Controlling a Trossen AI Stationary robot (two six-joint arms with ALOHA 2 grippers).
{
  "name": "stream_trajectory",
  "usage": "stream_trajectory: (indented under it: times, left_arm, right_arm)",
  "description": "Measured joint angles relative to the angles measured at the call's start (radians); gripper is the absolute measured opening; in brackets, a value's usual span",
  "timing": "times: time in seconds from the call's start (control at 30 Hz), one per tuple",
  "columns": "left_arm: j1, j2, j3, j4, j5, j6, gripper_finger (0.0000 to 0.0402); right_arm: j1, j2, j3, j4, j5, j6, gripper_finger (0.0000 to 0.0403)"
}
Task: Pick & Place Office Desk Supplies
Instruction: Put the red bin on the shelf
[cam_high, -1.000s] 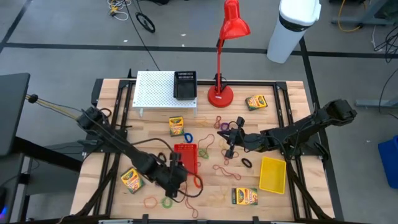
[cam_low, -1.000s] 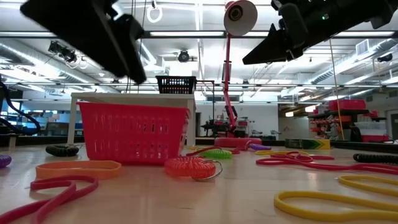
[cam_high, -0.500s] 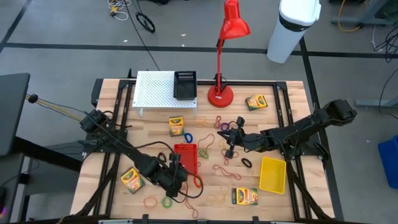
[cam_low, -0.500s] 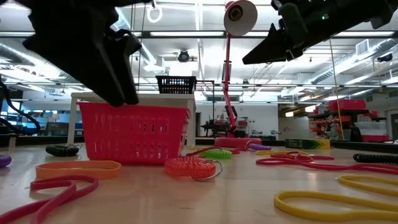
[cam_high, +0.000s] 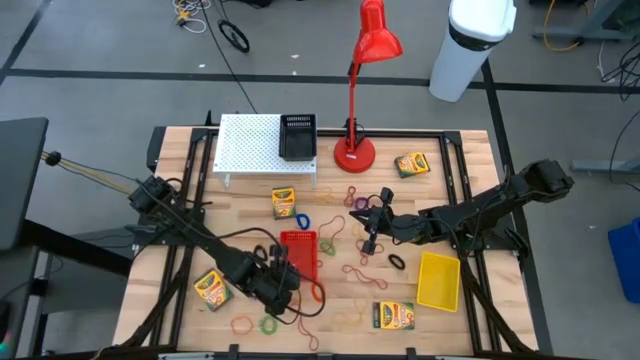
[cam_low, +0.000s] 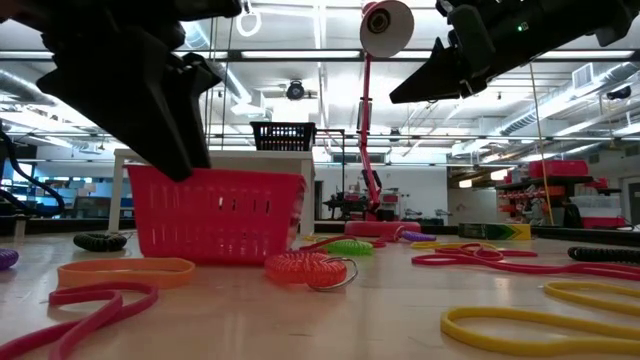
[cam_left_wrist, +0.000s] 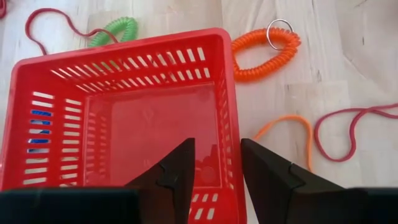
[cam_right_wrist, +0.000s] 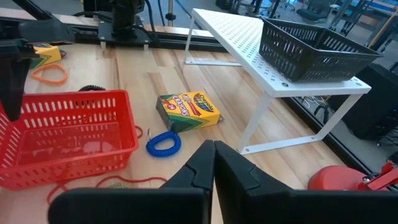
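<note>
Red plastic is filling most of the left wrist view: the red basket (cam_left_wrist: 124, 118) is sitting near the front middle of the wooden counter (cam_high: 460, 160), and the left gripper (cam_left_wrist: 216, 168) is hanging over its side wall. Its two dark fingers (cam_left_wrist: 177, 171) are standing on either side of that wall, one inside the basket and one outside, with a narrow gap between them; whether they are already pinching the wall cannot be told.

Just beyond the basket an orange coiled band (cam_left_wrist: 264, 50) with a metal ring is lying flat, with a green coil (cam_left_wrist: 112, 34) near the far corner and thin red loops (cam_left_wrist: 348, 127) trailing across the wood.

The right gripper (cam_high: 372, 224) is waiting above the middle of the counter, its fingers (cam_right_wrist: 214, 165) pressed together and holding nothing. Past them a crayon box (cam_right_wrist: 188, 110) is lying beside a blue coil (cam_right_wrist: 163, 143), in front of the white perforated rack (cam_high: 250, 148) that is carrying a black basket (cam_high: 297, 136).

Other crayon boxes are lying apart: one near the lamp's base (cam_high: 410, 164), one at the front left (cam_high: 210, 288), one at the front right (cam_high: 393, 315). A yellow bin (cam_high: 438, 281) is sitting beside that last one. The red desk lamp (cam_high: 362, 90) is standing at the back.
</note>
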Motion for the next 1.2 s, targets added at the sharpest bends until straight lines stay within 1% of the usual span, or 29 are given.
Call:
stream_trajectory:
  times: [0.23,0.4,0.53,0.67,0.9,0.97,1.07,1.2]
  left_arm:
    - [0.017,0.029,0.000,0.038,0.001,0.033,0.0135]
    - [0.042,0.061,0.000,0.081,0.033,0.055,0.0135]
    - [0.052,0.063,0.000,0.078,0.044,0.052,0.0129]
    - [0.052,0.055,0.000,0.079,0.047,0.048,0.0101]
    - [0.052,0.038,0.000,0.062,0.078,0.046,0.0016]
    - [0.048,0.017,0.000,0.055,0.075,0.048,0.0010]
    - [0.034,-0.038,0.000,0.033,0.044,0.049,0.0010]
    - [0.002,-0.134,0.000,-0.034,-0.027,0.028,0.0009]
  right_arm:
    - [0.000,0.000,0.001,0.000,0.000,0.000,0.0021]
    - [0.000,0.000,0.002,0.008,0.001,0.000,0.0021]
    - [0.000,0.000,0.002,0.008,0.004,0.000,0.0021]
    - [0.000,0.000,0.002,0.008,0.004,0.000,0.0021]
    - [0.000,0.000,0.002,0.008,0.004,0.000,0.0021]
    - [0.000,0.000,0.002,0.008,0.004,0.000,0.0021]
    - [0.000,0.000,0.002,0.006,0.004,0.000,0.0021]
    - [0.000,0.000,0.001,0.006,0.004,0.000,0.0021]
